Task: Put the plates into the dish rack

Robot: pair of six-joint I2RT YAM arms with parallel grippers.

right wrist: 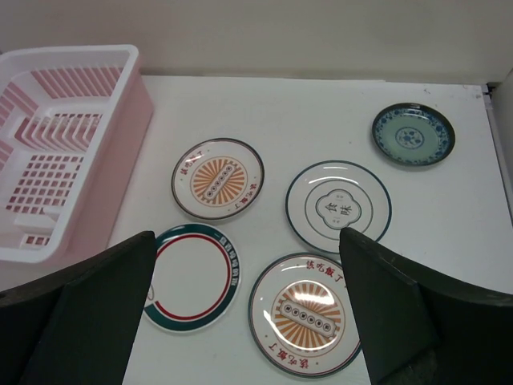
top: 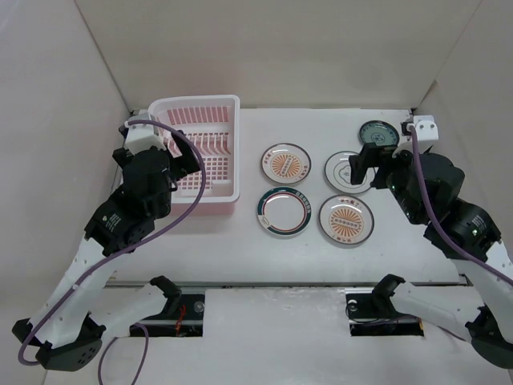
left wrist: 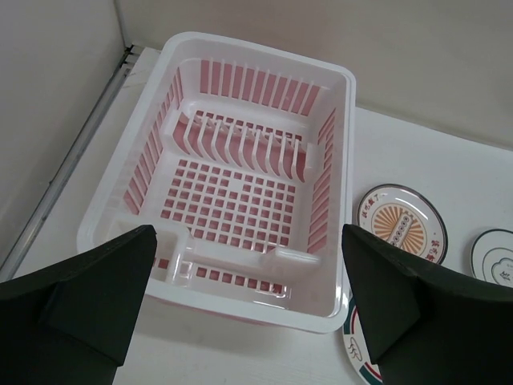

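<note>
The pale pink dish rack [top: 195, 101] stands empty at the back left; it also shows in the left wrist view [left wrist: 264, 56]. Five plates lie flat to its right: a far sunburst plate [top: 286, 164], a green-rimmed plate [top: 283, 211], a near sunburst plate [top: 346, 219], a grey-rimmed plate [top: 341, 170] and a small dark teal plate [top: 378, 134]. My left gripper [top: 187, 163] hangs open and empty above the rack's near edge [left wrist: 247, 241]. My right gripper [top: 361, 164] hangs open and empty above the plates [right wrist: 245, 237], partly hiding the grey-rimmed one from above.
White walls close the table at the back and both sides. The rack's upright divider ribs [left wrist: 240, 144] run across its far half. The right wrist view shows the rack's right wall [right wrist: 120, 160] beside the far sunburst plate [right wrist: 217, 178].
</note>
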